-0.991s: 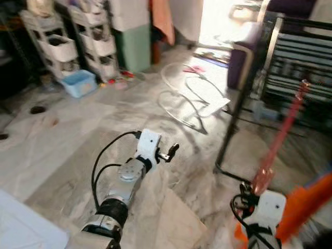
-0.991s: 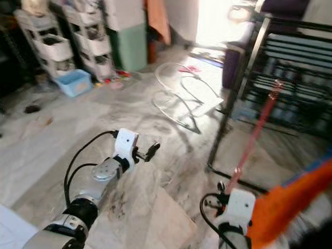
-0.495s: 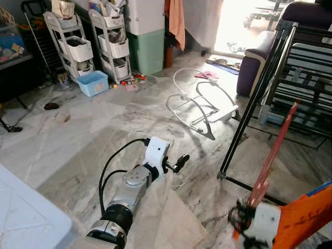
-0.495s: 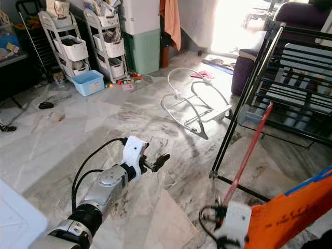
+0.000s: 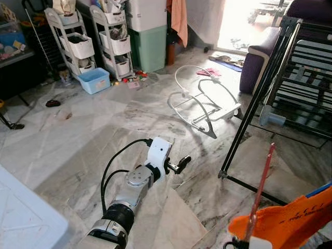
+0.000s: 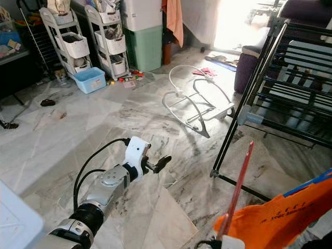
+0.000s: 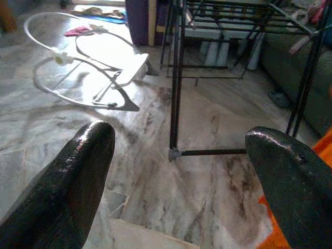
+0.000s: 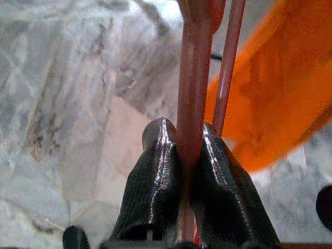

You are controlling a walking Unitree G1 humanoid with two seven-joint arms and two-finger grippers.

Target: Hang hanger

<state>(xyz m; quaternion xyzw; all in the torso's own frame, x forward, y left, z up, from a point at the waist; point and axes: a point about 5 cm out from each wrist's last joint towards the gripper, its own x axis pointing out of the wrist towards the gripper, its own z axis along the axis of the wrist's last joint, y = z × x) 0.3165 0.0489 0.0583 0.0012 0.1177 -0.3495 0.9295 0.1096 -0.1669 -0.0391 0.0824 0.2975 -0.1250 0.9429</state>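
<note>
Grey-veined marble tile floor shown throughout. Two white tiered storage carts w/ bins are set along far wall, next to a pale green cabinet w/ white top. Orange cloth is hung beside it. Blue plastic tub and small scattered items are seen on floor nearby. White bouncer frame lies mid-floor. Black metal drying rack stands at right, purple sofa behind it. Strong daylight is admitted via doorway.
</note>
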